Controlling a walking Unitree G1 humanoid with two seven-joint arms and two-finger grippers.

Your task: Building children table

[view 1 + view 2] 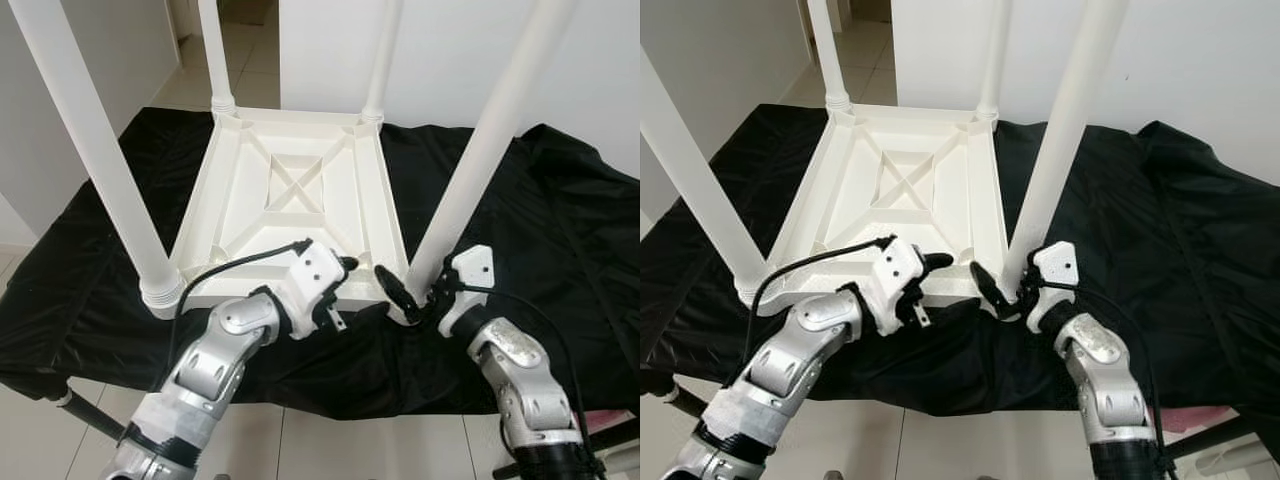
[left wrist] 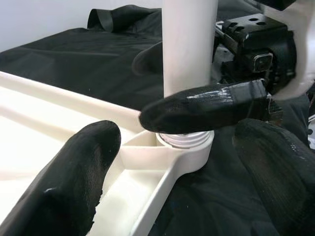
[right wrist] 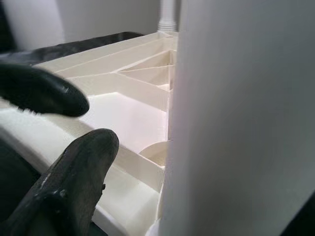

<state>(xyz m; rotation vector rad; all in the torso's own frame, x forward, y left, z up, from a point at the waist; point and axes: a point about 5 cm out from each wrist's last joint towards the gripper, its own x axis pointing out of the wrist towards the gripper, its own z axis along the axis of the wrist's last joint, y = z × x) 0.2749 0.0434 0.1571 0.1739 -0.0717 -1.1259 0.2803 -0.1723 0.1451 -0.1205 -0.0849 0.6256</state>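
**Left eye view: both tools at the near-right leg of an upturned children's table**

Left eye view shows a white plastic children's table lying upside down on a black cloth, its ribbed underside facing up with an X-shaped brace in the middle. Four white legs stand up from its corners — the near-left leg, the near-right leg and two far legs, one on the left and one on the right. The cloth covers a low surface set on a pale tiled floor, with a white wall behind.

The right tool sits at the base of the near-right leg. One black finger lies against the inner side of the leg, just above its threaded collar; in the left wrist view that finger crosses the front of the leg right over the socket. The other finger is on the far side of the leg, so the tool stands around the leg, though I cannot tell whether it presses firmly.

The left tool hovers over the near edge of the tabletop frame, just beside the right tool and pointing toward it. Its fingers are spread apart and grip nothing. In the right wrist view the leg looms close, with the ribbed underside beyond.
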